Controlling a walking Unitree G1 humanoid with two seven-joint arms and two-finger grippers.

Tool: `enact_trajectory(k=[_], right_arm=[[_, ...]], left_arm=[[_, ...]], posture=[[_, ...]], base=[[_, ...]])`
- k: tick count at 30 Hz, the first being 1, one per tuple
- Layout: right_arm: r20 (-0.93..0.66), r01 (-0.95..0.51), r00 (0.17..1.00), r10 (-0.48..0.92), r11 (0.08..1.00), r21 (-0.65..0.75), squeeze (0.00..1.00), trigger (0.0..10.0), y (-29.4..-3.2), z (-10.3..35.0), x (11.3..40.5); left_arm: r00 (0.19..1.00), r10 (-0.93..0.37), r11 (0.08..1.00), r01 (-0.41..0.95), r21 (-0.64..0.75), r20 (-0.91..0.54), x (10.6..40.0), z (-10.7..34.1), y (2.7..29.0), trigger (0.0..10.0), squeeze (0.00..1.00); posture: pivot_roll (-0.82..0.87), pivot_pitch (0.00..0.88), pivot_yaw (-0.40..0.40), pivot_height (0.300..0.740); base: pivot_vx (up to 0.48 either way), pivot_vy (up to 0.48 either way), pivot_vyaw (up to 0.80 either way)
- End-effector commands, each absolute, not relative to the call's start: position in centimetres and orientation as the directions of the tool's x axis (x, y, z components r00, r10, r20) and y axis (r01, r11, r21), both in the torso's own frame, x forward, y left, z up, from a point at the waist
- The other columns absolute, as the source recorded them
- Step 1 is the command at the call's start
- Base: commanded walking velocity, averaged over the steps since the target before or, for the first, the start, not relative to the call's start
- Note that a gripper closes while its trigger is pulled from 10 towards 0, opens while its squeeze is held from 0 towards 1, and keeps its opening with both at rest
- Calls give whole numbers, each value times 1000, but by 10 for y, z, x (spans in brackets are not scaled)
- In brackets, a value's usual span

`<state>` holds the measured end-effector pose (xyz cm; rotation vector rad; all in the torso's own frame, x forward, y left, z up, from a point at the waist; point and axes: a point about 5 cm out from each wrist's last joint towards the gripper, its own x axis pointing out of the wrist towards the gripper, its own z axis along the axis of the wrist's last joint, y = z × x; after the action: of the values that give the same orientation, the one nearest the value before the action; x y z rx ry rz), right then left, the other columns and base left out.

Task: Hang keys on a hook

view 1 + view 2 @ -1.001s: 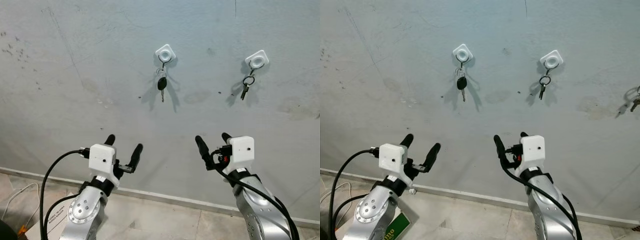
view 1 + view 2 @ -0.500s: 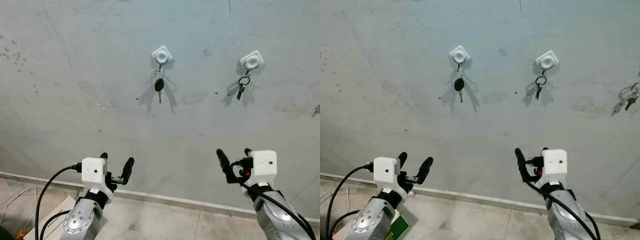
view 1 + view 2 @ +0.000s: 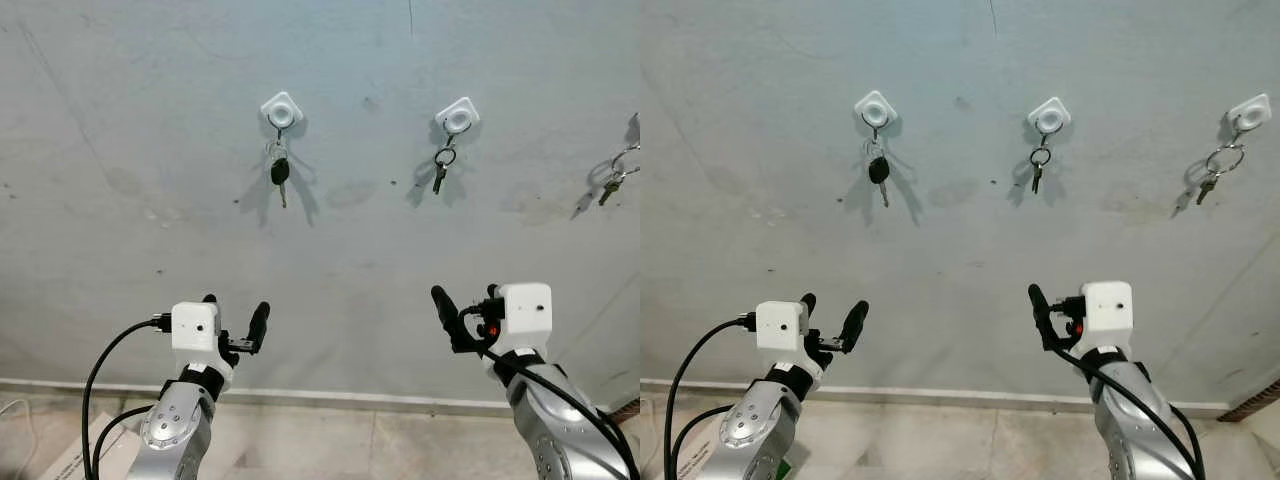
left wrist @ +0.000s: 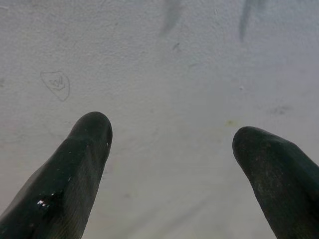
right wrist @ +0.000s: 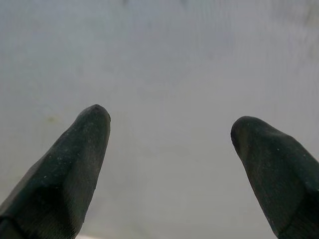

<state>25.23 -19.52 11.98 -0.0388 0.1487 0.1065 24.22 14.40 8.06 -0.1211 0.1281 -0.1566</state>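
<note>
Below the hooks (image 3: 876, 105), my left claw (image 3: 234, 325) and right claw (image 3: 468, 315) gape empty; keys (image 3: 878, 168) hang overhead; risk: brushing them off.

Even, soft, fairly bright light is falling across the grey wall (image 3: 150, 120), with no glare. The 3 key bunches are casting faint doubled shadows, slanting down to the left and right of 2 but only to the left of the rightmost, so light is coming from more than 1 side. Both eye views are staying sharp edge to edge. The wrist views are looking softer, the near fingertips (image 4: 89, 134) blurring slightly.
</note>
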Motion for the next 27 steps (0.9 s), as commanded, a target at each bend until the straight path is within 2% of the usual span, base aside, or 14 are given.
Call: enact_trajectory(k=[1,13,27], right_arm=[[-124,-116,986,112,993,-27,0,10000,-191,128,256],[-121,-171,978,172,985,18,0,10000,-159,118,263],[-113,-164,980,163,986,3,0,10000,-160,116,269]], left_arm=[[982,-145,983,130,-131,-116,245,81,148,10000,0],[973,-186,976,168,-136,-133,244,79,144,10000,0],[971,-203,974,188,-125,-124,250,81,140,10000,0]], posture=[[-69,0,-5,740],[-52,0,47,740],[-58,0,59,740]], base=[[0,0,0],[0,0,0],[0,0,0]])
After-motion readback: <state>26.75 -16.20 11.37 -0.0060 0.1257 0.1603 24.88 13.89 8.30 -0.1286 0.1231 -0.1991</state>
